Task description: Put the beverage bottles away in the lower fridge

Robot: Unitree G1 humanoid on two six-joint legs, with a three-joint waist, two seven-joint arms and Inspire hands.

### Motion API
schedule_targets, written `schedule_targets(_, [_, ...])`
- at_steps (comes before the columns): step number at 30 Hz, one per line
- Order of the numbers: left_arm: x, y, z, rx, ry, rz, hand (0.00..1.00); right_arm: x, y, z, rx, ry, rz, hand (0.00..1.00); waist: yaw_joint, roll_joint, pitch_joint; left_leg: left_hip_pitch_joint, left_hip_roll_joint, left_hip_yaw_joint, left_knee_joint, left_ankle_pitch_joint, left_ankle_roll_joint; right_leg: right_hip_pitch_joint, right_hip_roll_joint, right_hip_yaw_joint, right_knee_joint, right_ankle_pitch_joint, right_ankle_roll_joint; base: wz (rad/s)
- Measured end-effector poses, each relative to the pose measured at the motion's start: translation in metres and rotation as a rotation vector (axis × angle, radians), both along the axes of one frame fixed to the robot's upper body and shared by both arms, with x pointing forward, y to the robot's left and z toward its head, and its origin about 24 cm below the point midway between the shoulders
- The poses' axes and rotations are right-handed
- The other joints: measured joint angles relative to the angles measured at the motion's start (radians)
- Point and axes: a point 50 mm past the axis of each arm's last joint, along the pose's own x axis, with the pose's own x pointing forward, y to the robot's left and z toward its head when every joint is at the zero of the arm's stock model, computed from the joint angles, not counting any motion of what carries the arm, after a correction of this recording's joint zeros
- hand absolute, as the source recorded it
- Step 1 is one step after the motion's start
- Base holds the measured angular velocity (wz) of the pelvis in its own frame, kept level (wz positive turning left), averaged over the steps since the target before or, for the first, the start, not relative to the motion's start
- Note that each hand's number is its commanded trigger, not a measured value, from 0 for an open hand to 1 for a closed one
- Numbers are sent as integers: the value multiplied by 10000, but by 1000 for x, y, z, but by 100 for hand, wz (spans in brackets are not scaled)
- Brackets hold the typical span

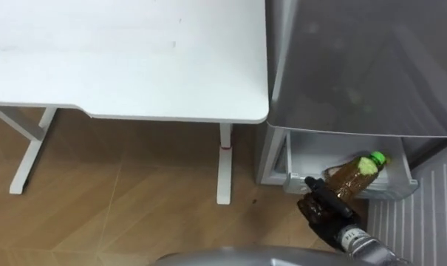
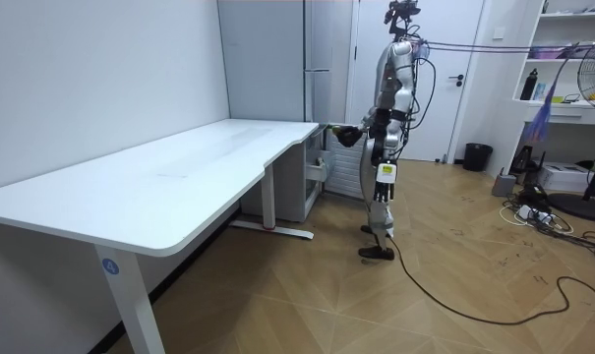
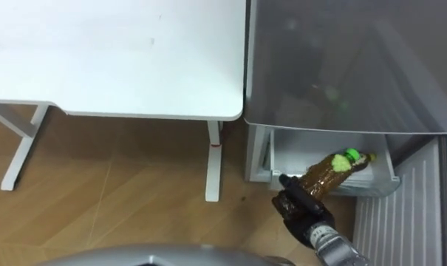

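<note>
The robot is standing on a wooden floor (image 1: 134, 192) in front of a grey fridge (image 1: 363, 66), which sits just beside a white table (image 1: 127, 59). Its right hand (image 1: 323, 207) is reaching in from the lower right, fingers curled round the base of a brown drink bottle (image 1: 354, 174). The bottle is tilting over the fridge's open lower drawer (image 1: 304, 151), its green cap pointing away from the robot.
</note>
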Motion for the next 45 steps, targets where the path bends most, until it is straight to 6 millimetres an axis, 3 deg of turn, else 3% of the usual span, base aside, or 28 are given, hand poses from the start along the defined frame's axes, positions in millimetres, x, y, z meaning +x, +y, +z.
schedule_targets(3, [-5, -2, 0, -77, 74, 80, 0, 1, -5, 1, 77, 60, -821, 100, 4, 84, -8, 6, -2, 16, -14, 0, 0, -32, -5, 6, 2, -18, 3, -2])
schedule_targets(11, [-3, -4, 0, -299, -10, 30, 0, 9, -14, 0, 599, 101, -2715, 100, -15, 58, -7, -314, -13, -55, 55, 5, 0, -269, -21, -64, 12, -65, 1, 3])
schedule_targets(15, [12, -2, 0, -461, -399, -120, 0, 29, -16, 4, 594, -148, -2789, 100, -26, 68, -3, -872, -12, -56, 212, 15, 5, -822, -44, -40, 219, -55, -15, 0])
schedule_targets(17, [20, 0, 0, -404, -578, -290, 0, 43, -19, 8, 588, -327, -2938, 100, -28, 76, 49, -1189, -13, -74, 333, 19, 9, -1092, -62, -66, 358, -51, -20, 0])
schedule_targets(22, [42, 10, 2, -195, -1028, -454, 0, 96, -27, 27, 813, -1158, -3425, 100, -41, 126, 90, -2038, -6, -125, 515, 108, 16, -1952, -80, -150, 527, 45, -91, 2])
schedule_targets(24, [48, 14, 3, -139, -1148, -584, 0, 106, -28, 30, 946, -1255, -3649, 100, 14, 90, 110, -2235, -4, -167, 514, 157, 10, -2127, -80, -195, 532, 66, -109, 9])
schedule_targets(35, [69, 17, 4, -51, -1441, -705, 0, 130, -32, 37, 1322, -1069, -4490, 100, 154, 3, 169, -3471, -29, -354, 428, 451, -35, -3429, -126, -413, 675, 168, -202, 5])
schedule_targets(45, [87, 19, 7, -52, -1944, -430, 0, 151, -47, 56, 1611, -1375, -5055, 100, 313, -211, 297, -4288, -97, -339, 254, 687, -26, -4457, -224, -411, 944, 181, -221, 0])
